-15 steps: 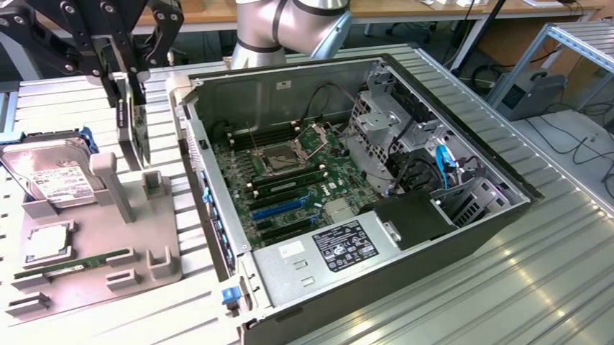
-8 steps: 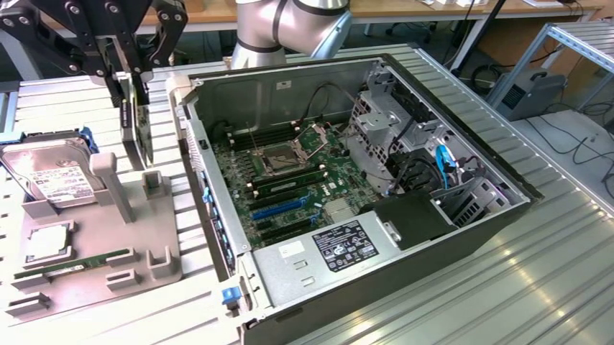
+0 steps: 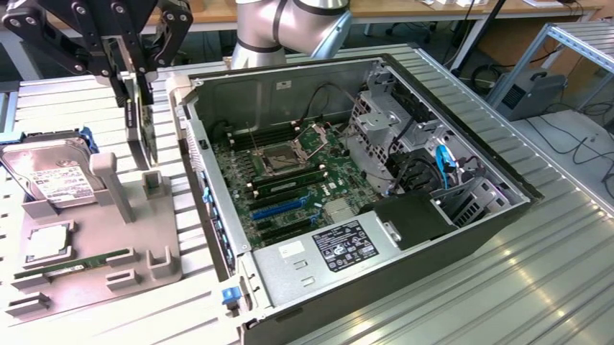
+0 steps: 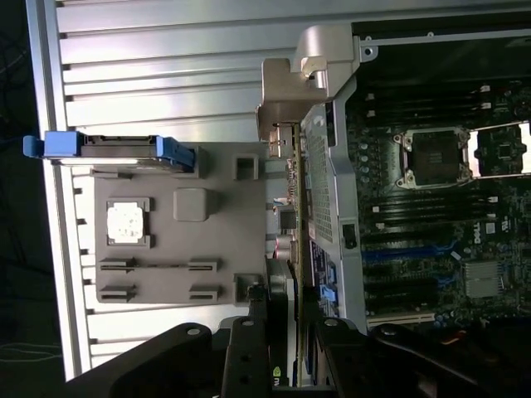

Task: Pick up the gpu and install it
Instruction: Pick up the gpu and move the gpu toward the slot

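Gripper (image 4: 284,303) is clamped on the gpu (image 3: 144,128), which stands upright and edge-on between the fingers. The card sits over the grey tray's (image 3: 91,287) edge, just beside the open case's (image 3: 461,237) wall. A hard drive (image 3: 53,178) and a RAM stick (image 3: 85,261) rest in the tray.

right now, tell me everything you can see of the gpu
The gpu is a thin, flat, dark card seen nearly edge-on. It hangs upright, pinched near its top by the gripper. It is over the grey holder tray, beside the outer wall of the open computer case, not inside it. Whether its lower end touches the tray cannot be told.
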You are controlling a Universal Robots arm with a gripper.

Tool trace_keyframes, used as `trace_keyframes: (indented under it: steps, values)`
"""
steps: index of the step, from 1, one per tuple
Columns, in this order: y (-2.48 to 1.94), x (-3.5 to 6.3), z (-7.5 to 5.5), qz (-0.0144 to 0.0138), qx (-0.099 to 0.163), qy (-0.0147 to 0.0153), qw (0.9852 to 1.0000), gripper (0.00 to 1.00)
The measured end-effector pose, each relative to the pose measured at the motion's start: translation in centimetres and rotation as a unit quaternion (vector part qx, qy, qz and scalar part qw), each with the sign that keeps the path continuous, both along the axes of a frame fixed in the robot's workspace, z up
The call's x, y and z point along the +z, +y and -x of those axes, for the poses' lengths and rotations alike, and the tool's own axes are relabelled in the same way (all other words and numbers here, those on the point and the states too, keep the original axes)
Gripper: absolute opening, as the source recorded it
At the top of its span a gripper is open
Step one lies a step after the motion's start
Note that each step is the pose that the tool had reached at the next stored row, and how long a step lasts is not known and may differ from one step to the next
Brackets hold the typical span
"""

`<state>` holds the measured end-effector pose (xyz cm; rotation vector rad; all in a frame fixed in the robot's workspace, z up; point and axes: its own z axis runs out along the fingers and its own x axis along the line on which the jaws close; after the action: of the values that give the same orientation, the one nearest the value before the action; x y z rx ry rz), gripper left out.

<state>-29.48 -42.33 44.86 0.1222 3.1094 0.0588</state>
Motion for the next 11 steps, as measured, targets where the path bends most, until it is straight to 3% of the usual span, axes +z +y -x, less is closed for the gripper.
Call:
trace_keyframes:
  steps: [11]
  values:
    - [-0.02,-0.01,-0.72,0.0,0.0,0.0,1.0,0.27]
